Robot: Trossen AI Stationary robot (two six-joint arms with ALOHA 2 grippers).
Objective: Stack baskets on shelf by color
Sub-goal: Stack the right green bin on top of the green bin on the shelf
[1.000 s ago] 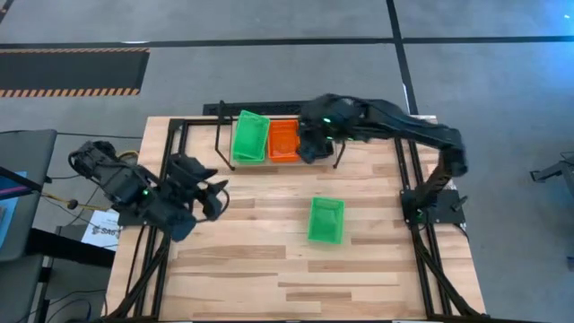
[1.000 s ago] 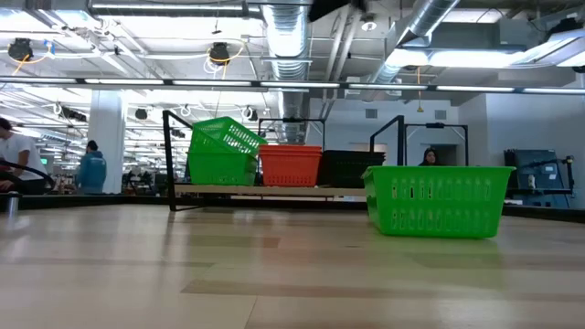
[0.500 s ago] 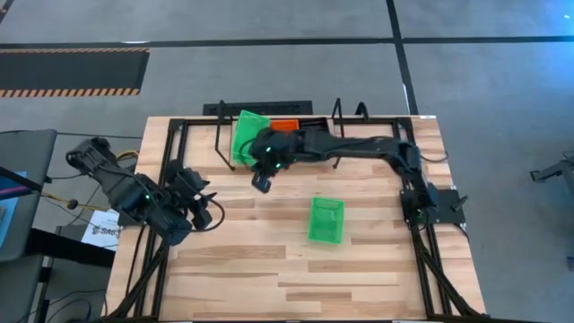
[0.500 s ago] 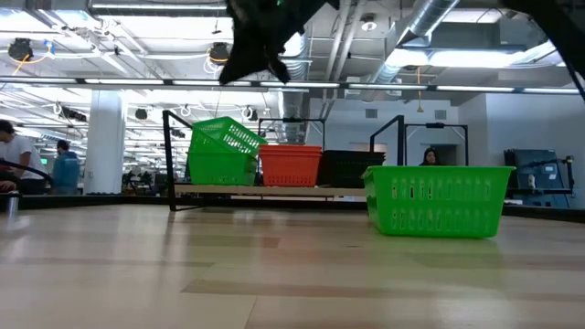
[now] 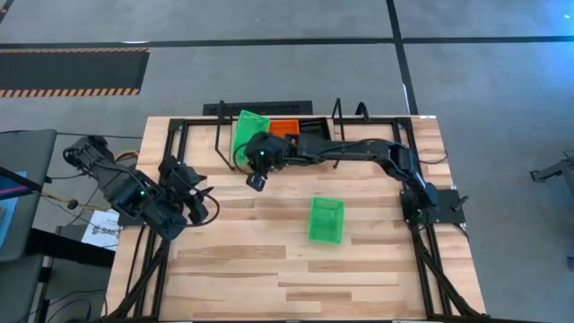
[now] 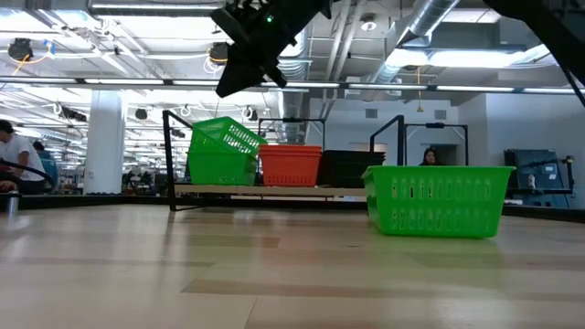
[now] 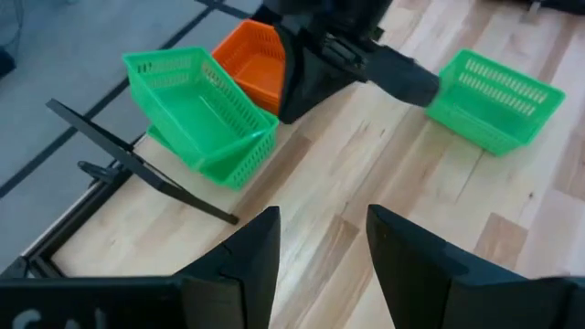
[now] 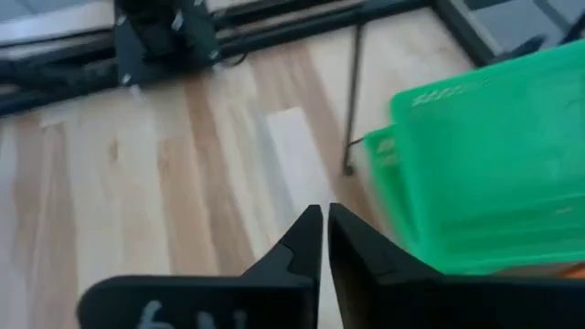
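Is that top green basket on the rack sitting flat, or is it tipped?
Tipped. The top green basket leans at an angle on the green one beneath it, while the orange basket beside it sits level.

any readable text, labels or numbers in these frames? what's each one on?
Nothing fully legible.
White paper sheet off the table's left edge, high view: dark print, too small to read.
left gripper body, left wrist view: pale marks, cropped, unreadable.
right gripper body, right wrist view: pale marks, cropped, unreadable.
Baskets, shelf: no text seen.
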